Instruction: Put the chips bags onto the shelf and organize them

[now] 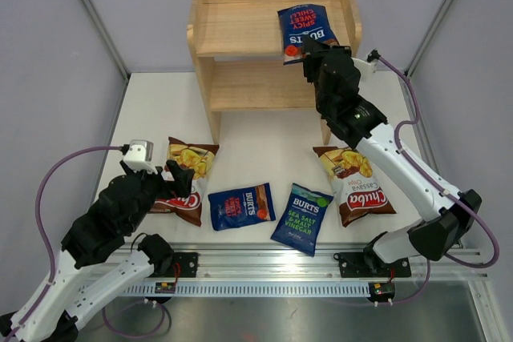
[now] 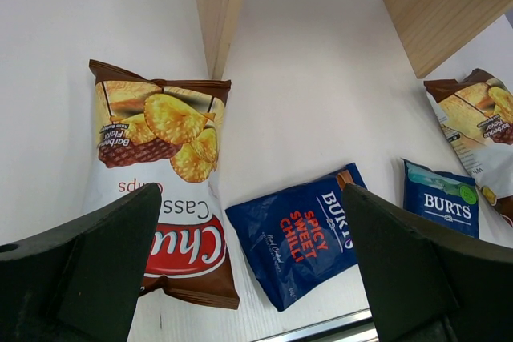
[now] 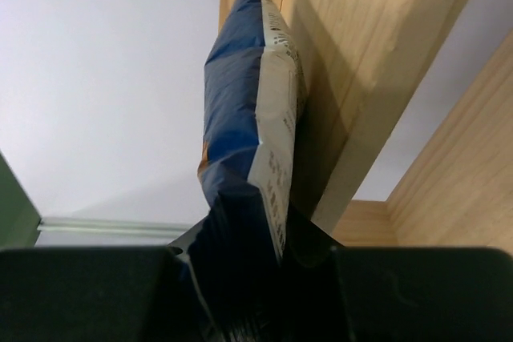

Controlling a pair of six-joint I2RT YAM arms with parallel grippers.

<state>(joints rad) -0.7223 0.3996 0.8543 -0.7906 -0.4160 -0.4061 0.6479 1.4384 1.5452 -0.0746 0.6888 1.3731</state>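
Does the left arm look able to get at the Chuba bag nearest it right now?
Probably yes. The left gripper is open well above that Chuba bag, which lies flat on the table with nothing on it. The Burts bag beside it does not cover it.

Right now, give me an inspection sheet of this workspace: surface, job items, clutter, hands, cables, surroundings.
Surface: white table, four bags lying flat on it.
Job's things: wooden shelf; held Burts bag flat at the top tier's right end; on the table, left to right, left Chuba bag, chilli Burts bag, sea salt Burts bag, right Chuba bag.
Clutter: nothing seen.
Hands: right hand shut on the held Burts bag; left hand open above the left Chuba bag, holding nothing.
Cables: left purple cable and right purple cable loop off the arms.
Surroundings: grey walls; metal rail at the near edge.
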